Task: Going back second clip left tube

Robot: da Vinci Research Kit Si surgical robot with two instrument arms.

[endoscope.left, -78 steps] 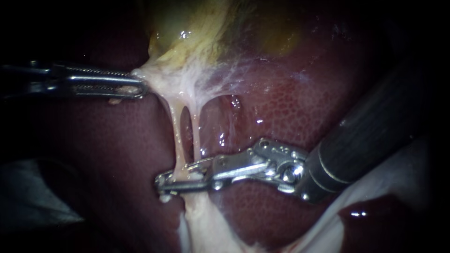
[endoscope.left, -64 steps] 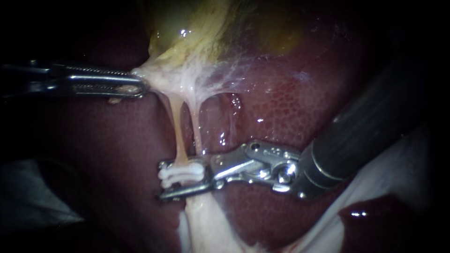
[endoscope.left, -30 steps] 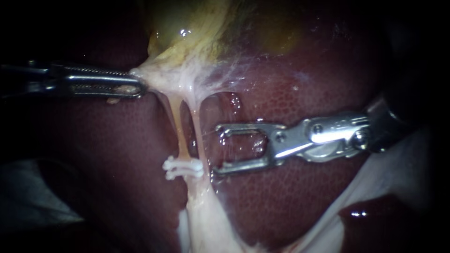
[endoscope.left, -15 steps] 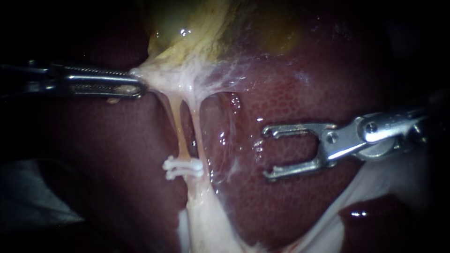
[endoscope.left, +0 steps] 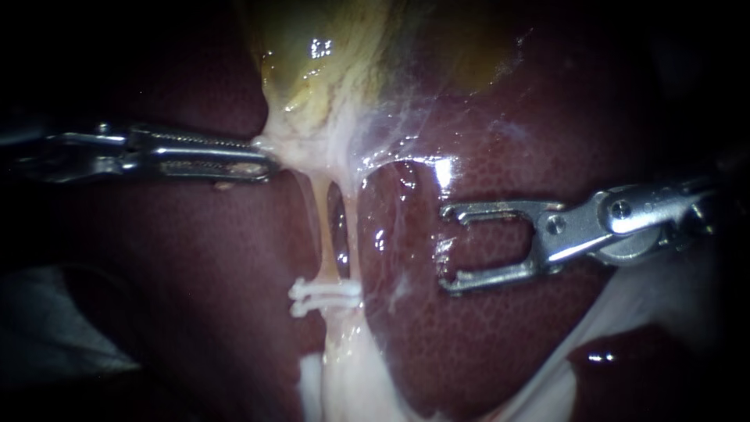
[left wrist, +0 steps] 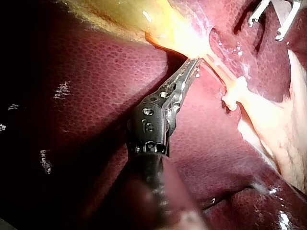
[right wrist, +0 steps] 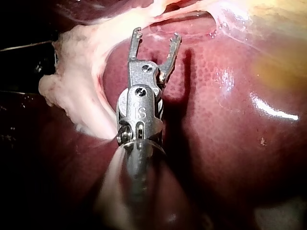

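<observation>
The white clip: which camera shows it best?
The endoscope view: the clip lies in full sight, crosswise, white against the dark liver. The left wrist view shows it only as a pale lump. In the right wrist view I cannot make it out.

**Colours and patterns**

Liver [endoscope.left: 508,352]: dark maroon with fine, paler, cobbled mottling all over and white wet glints.
Gallbladder [endoscope.left: 328,47]: yellow-green, fading to cream-white webbing at its lower end.
Left tube [endoscope.left: 323,242]: translucent pale amber.
Right tube [endoscope.left: 349,234]: paler, whitish.
Clip [endoscope.left: 324,295]: plain white.
Tissue sheet [endoscope.left: 344,375] below the clip: milky white.
Left instrument [endoscope.left: 269,160]: dull silver, with a fine toothed ridge pattern along the jaws. Its housing is black in the left wrist view.
Right instrument [endoscope.left: 445,248]: bright, unpatterned silver.
</observation>
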